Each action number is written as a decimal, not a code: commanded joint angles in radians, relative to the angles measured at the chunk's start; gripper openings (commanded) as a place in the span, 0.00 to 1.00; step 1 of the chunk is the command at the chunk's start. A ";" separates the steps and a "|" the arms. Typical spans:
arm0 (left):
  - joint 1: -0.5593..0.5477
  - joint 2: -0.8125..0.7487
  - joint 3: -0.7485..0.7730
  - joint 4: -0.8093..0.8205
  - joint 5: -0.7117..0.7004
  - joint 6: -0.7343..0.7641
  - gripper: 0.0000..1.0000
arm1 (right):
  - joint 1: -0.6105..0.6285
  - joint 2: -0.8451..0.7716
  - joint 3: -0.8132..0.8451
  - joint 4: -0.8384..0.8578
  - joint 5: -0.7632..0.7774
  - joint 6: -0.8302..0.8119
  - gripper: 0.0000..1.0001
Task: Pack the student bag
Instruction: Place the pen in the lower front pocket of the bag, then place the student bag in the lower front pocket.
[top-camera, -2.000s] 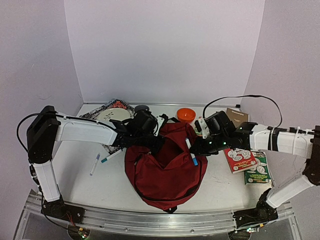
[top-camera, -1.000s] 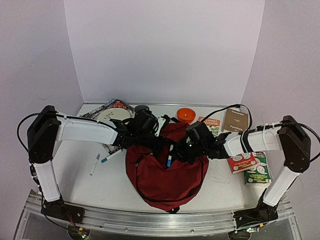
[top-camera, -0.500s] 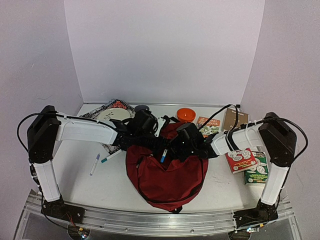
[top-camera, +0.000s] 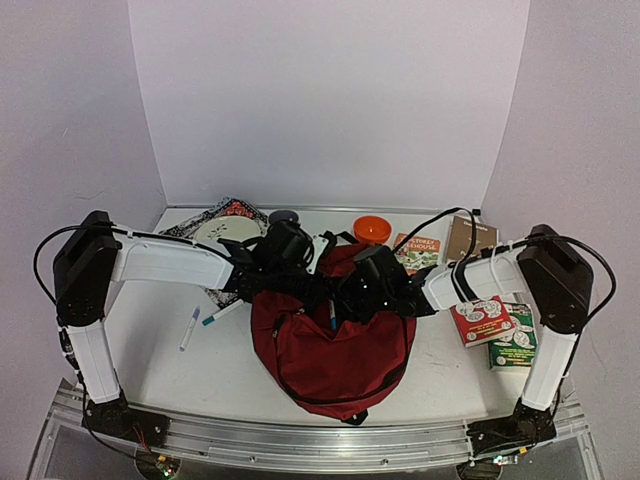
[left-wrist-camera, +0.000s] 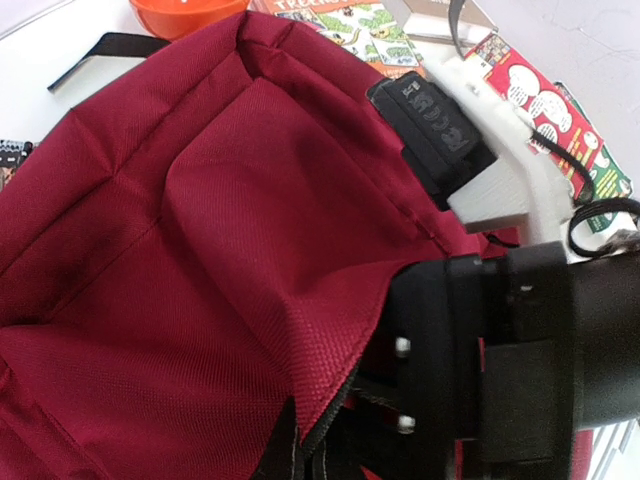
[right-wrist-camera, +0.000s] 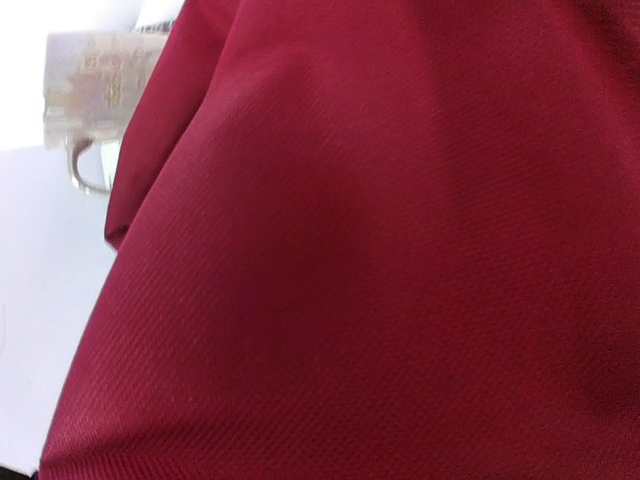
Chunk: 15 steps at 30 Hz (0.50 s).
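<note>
The student bag (top-camera: 335, 355), dark red and the largest thing here, lies in the middle of the table with its top toward the back. My left gripper (top-camera: 316, 288) is shut on the bag's opening edge (left-wrist-camera: 330, 380) and holds the fabric lifted. My right gripper (top-camera: 340, 306) reaches into that opening from the right, its fingers hidden by the fabric. Below it shows a small blue tip of a pen (top-camera: 333, 321). The right wrist view is filled with red bag fabric (right-wrist-camera: 380, 260) and shows no fingers. The right arm's black wrist (left-wrist-camera: 500, 360) fills the lower right of the left wrist view.
Two pens (top-camera: 190, 328) (top-camera: 222, 313) lie left of the bag. A patterned book with a plate (top-camera: 225, 232) is at the back left, with an orange bowl (top-camera: 372, 228) behind the bag. Books (top-camera: 418, 250) (top-camera: 472, 238) (top-camera: 483, 320) (top-camera: 518, 342) lie to the right.
My right gripper carried a blue-capped pen leftward over the bag to its opening. The pen has sunk almost out of sight. The left arm has not moved.
</note>
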<state>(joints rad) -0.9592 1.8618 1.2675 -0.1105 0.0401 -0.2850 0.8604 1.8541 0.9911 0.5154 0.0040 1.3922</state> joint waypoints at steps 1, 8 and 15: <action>0.004 -0.050 -0.010 0.023 -0.016 0.020 0.00 | 0.000 -0.092 -0.028 -0.030 -0.080 -0.165 0.39; 0.008 -0.057 -0.021 0.022 -0.031 0.026 0.06 | 0.001 -0.196 -0.012 -0.222 -0.097 -0.416 0.48; 0.008 -0.086 -0.041 0.022 -0.031 0.020 0.20 | 0.001 -0.310 -0.001 -0.417 -0.039 -0.694 0.62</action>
<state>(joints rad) -0.9543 1.8472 1.2359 -0.1066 0.0228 -0.2672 0.8593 1.6216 0.9672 0.2571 -0.0737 0.9227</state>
